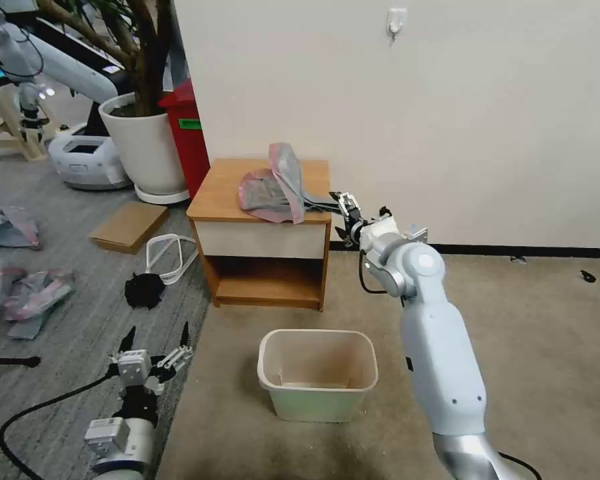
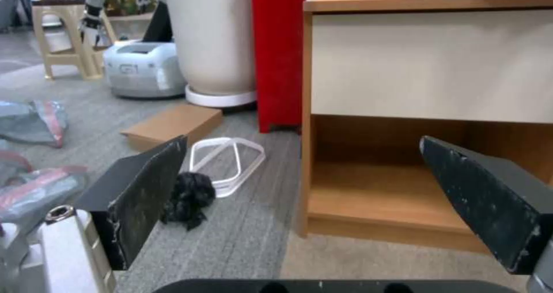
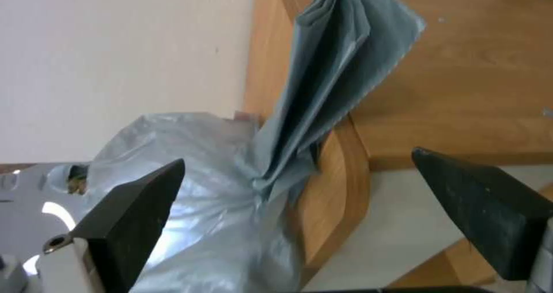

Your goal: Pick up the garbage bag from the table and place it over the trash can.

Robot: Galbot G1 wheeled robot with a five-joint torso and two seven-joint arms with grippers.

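We note the table (image 1: pixel 220 193) against the wall, wooden top with a cream drawer front and an open shelf gap beneath. The garbage bag (image 1: pixel 273 183) lies crumpled on the tabletop, grey with a pink band, one fold standing upright and a thin twisted tail running off the table's right front corner. In the right wrist view that tail (image 3: pixel 322 81) drapes down past the rounded corner of the table (image 3: pixel 461 68) and spreads into loose film between the fingers. The trash can (image 1: pixel 317 373) sits on the beige floor in front of the table, upright and unlined, well apart from the bag. Our right gripper (image 1: pixel 345 212) is level with the tabletop at that corner, its fingers (image 3: pixel 132 211) spread apart with the bag film between them, not clamped. Our left gripper (image 1: pixel 155 343) is held a little below tabletop height on the left, fingers (image 2: pixel 144 198) apart, holding nothing.
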